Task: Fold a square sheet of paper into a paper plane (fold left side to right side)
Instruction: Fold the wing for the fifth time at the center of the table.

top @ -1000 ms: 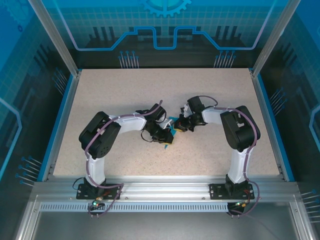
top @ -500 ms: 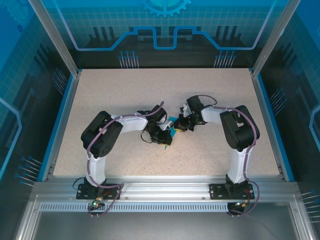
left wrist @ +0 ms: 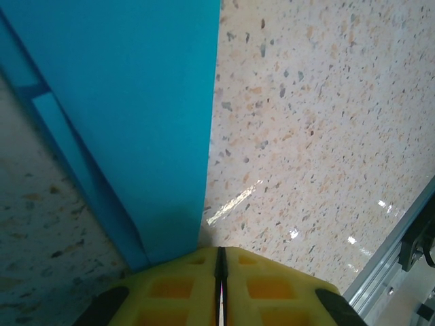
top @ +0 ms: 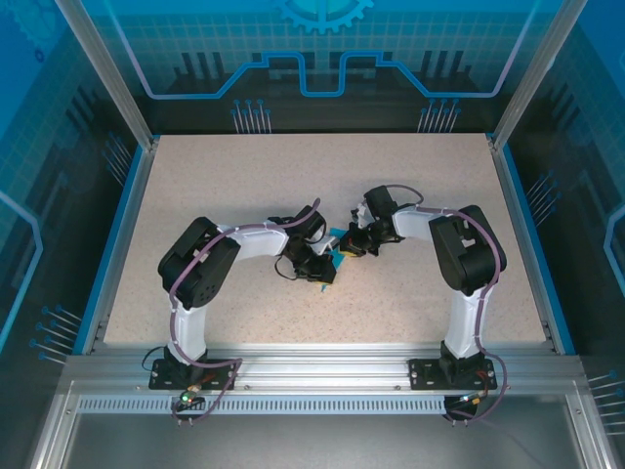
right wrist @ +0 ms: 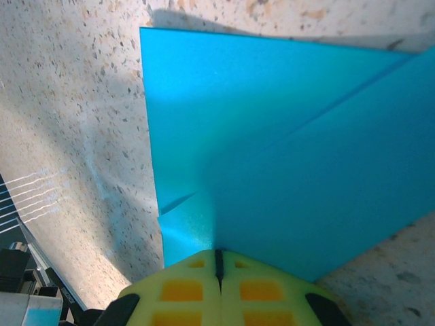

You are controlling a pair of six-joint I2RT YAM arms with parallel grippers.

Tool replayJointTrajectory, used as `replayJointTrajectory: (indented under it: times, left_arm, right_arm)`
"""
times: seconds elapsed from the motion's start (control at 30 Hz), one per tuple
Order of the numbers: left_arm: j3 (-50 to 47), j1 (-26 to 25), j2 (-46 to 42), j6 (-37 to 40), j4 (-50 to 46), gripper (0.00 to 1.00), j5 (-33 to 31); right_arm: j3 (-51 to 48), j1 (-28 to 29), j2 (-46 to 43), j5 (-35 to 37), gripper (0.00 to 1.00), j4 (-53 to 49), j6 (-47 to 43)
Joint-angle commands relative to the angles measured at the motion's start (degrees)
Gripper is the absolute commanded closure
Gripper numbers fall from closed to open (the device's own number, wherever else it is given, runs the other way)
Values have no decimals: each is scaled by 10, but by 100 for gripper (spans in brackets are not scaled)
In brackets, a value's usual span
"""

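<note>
The paper (top: 336, 254) lies in the middle of the surface (top: 244, 186), a small teal patch between the two arm tips, which cover most of it from above. Close up it is no flat square. The right wrist view shows the paper (right wrist: 285, 149) with a slanting crease and one layer lapped over another. In the left wrist view the paper (left wrist: 129, 115) is a broad face with a narrow strip of lower layer along its left side.

It looks thin and very light, limp where single and a little stiffer along the doubled folds. Its face is smooth and so is the speckled surface, so I expect it to skate if pushed without being pinned. Any stray dent would likely stay in it. To carry the left side over to the right, I would take a free corner or edge on the left, with the other tip holding it down beside the fold line.

The left jaws are slightly open, their yellow pads (left wrist: 177, 288) parted by a thin gap where the paper's straight right edge ends. The right jaws are pressed together, their pads (right wrist: 183, 288) set against the paper's edge. The sheet shows face-on in both views, so I judge both tips bear down on it. Whether a layer is nipped, I cannot tell.
</note>
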Motion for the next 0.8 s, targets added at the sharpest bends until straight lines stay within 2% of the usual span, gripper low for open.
replayJointTrajectory:
  times: [0.0,0.77]
  left_arm:
    - [-21,2,-21,-3,-9,89,-24]
    - [-111,21,-61,-3,-4,94,-11]
  right_arm:
    - [-16,-3,41,73,100,-66,-11]
    - [-13,-14,53,82,100,-85,-18]
